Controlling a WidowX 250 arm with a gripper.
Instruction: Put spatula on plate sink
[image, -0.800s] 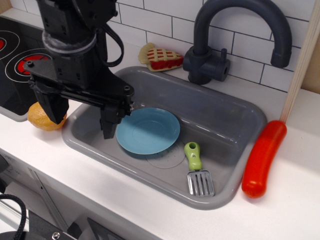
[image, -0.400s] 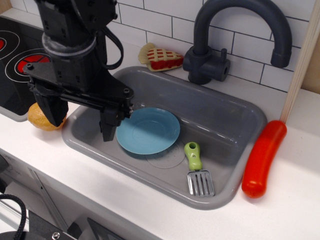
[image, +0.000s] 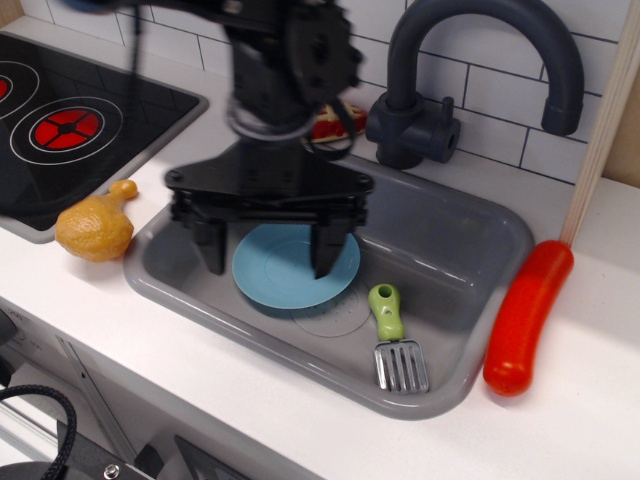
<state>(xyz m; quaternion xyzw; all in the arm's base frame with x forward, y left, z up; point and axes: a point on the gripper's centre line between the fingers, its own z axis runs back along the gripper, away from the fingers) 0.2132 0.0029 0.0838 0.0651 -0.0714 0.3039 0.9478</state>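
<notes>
Sink (image: 480, 230) floor around spatula (image: 393, 337) seems open.

Red sausage (image: 527, 316) on counter right; yellow chicken leg (image: 95, 226) beside stovetop (image: 70, 130) (red burners); dark faucet (image: 440, 85) behind.

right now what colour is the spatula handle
Lime green, on the spatula lying in the sink; the only view, observation.image, shows it clearly.

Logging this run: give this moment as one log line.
gripper: open, empty, over plate | spatula: on sink floor, right of plate, untouched | phase: approach, no grasp
</notes>
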